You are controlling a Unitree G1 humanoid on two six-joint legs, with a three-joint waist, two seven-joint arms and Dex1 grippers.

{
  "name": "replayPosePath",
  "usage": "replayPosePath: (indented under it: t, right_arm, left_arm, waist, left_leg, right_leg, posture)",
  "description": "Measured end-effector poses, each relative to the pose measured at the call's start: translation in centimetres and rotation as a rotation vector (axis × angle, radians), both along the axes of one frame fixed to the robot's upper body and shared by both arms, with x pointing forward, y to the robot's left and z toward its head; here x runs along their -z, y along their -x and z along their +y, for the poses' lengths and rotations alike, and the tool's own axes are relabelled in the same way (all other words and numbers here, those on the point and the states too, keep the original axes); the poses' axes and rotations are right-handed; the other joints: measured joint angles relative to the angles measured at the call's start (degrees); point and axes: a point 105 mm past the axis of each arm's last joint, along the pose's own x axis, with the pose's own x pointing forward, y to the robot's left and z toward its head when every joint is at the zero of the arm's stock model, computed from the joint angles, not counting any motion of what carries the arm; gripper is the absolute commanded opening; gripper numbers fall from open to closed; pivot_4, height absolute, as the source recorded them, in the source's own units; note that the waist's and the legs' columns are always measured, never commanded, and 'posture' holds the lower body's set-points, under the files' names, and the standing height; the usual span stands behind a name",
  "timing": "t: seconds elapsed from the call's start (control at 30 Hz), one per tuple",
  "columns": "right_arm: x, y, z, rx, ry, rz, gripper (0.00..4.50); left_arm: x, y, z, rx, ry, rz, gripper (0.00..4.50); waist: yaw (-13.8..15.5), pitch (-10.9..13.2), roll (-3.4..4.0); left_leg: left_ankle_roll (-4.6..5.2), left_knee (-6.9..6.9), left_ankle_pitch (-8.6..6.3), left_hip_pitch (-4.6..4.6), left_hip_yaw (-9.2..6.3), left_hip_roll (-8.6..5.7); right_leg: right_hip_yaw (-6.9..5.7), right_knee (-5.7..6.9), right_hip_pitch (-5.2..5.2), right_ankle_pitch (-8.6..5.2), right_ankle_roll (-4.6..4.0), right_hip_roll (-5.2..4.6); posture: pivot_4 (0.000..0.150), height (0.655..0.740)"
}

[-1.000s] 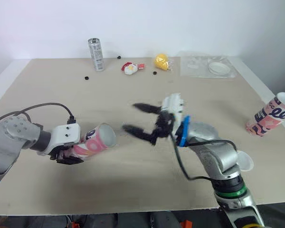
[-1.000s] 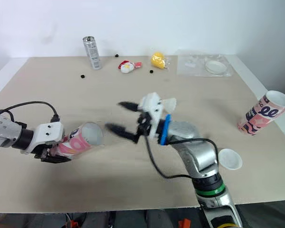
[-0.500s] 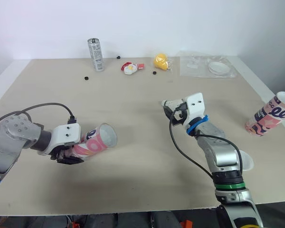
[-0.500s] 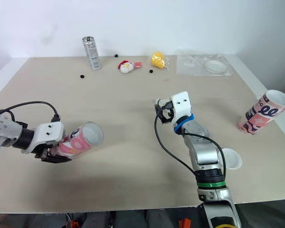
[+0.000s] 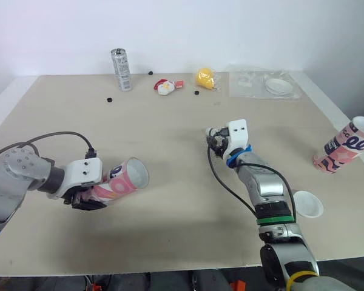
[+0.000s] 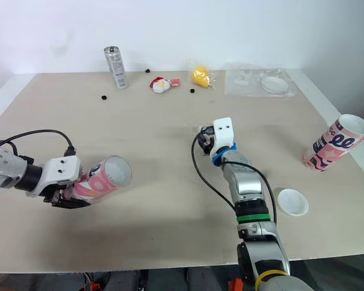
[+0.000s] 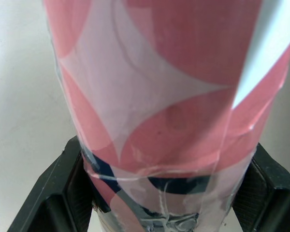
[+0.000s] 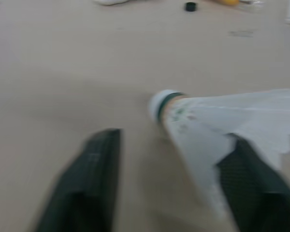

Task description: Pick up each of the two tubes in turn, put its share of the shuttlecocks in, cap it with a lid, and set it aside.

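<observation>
early in the job, by the look of it. the left pincer (image 5: 91, 196) is clamped on the base of a pink tube (image 5: 124, 180), holding it tilted just above the table (image 5: 60, 127), with its open mouth facing the middle. i cannot tell whether anything is inside.

the right pincer (image 5: 215, 140) is low over the middle of the table, well apart from that tube. its fingers (image 8: 94, 179) are spread wide with nothing gripped. a shuttlecock (image 8: 217, 125) lies on its side between them, the skirt touching one finger and the cork clear of the other – so the pick is lined up but not yet made.

the second tube (image 5: 346, 145) stands upright at the table's right edge, mouth open, no lid on it. one white lid (image 5: 306, 204) sits loose near the right arm, and a clear bag (image 5: 264, 85) at the far side holds what looks like another.

so neither tube is capped or set aside. what is left, as i judge it – close on this shuttlecock, carry it across to the held tube's mouth, load the rest of its share, cap it, set it down, then do the same with the second tube.
</observation>
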Motion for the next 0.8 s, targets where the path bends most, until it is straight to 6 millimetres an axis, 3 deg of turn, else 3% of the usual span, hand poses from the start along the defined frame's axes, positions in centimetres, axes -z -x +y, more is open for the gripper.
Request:
replayPosePath:
  t: [0.07,0.1,0.23,0.33,0.43,0.53,0.63,0.8]
  right_arm:
    - [0.0,0.0,-0.1,0.002,-0.001,0.0,0.23]
    - [0.0,0.0,-0.1,0.001,-0.001,-0.001,0.1]
    - [-0.1,0.1,-0.1,-0.023,-0.004,-0.005,0.1]
    - [-1.1,1.3,0.7,-0.168,0.017,-0.04,0.1]
    - [-3.3,4.6,3.5,-0.483,0.031,-0.116,0.1]
    - [-6.3,10.4,6.9,-0.91,-0.033,-0.147,0.1]
    - [-7.7,13.8,8.2,-1.124,0.001,-0.146,0.1]
    - [-6.6,15.4,10.9,-1.263,0.141,-0.132,0.1]
  left_arm:
    - [0.0,0.0,0.0,-0.001,0.0,0.0,3.35]
    - [0.0,0.0,0.0,-0.001,0.0,0.0,3.35]
    - [0.0,0.0,0.0,0.0,0.0,-0.001,3.35]
    - [0.0,0.0,-0.1,0.003,-0.001,-0.001,3.35]
    - [0.0,0.1,-0.1,0.005,-0.003,0.0,3.35]
    - [0.0,0.0,-0.1,0.005,-0.003,-0.002,3.35]
    - [0.0,0.0,0.0,0.003,-0.004,-0.001,3.35]
    - [0.0,-0.1,0.0,0.0,-0.007,-0.001,3.35]
  waist:
    - [-0.01,0.0,0.0]
    - [-0.01,0.0,0.0]
    - [0.0,0.0,0.0]
    - [0.03,0.01,0.02]
    - [0.04,0.03,0.05]
    - [0.11,0.05,0.08]
    - [0.1,0.05,0.03]
    - [0.05,0.06,0.03]
  left_leg:
    - [0.0,-0.01,0.0,0.0,-0.01,0.01]
    - [0.0,-0.01,0.0,0.0,-0.01,0.01]
    - [0.0,-0.01,0.0,0.0,-0.01,0.0]
    - [0.01,-0.02,0.0,-0.03,-0.02,-0.01]
    - [0.04,-0.05,-0.03,-0.04,-0.05,0.0]
    - [0.05,-0.04,-0.03,-0.04,-0.12,0.02]
    - [0.05,0.01,-0.03,0.03,-0.11,0.03]
    - [0.04,0.04,-0.02,0.06,-0.03,0.07]
  right_leg:
    - [0.0,0.0,-0.01,0.0,0.0,0.01]
    - [0.0,0.0,0.0,0.01,0.0,0.01]
    - [0.0,0.0,0.0,0.01,0.0,0.0]
    - [0.0,0.0,0.0,-0.04,0.06,0.0]
    - [-0.01,0.0,-0.01,-0.08,0.05,0.02]
    - [-0.06,0.0,0.02,-0.1,0.04,0.03]
    - [-0.09,-0.01,0.08,-0.17,-0.21,0.01]
    - [-0.09,-0.01,0.01,-0.11,-0.3,0.02]
  posture:
    - [0.15,0.74]
    - [0.15,0.74]
    - [0.15,0.74]
    - [0.15,0.74]
    - [0.15,0.74]
    - [0.15,0.74]
    - [0.15,0.74]
    - [0.15,0.74]
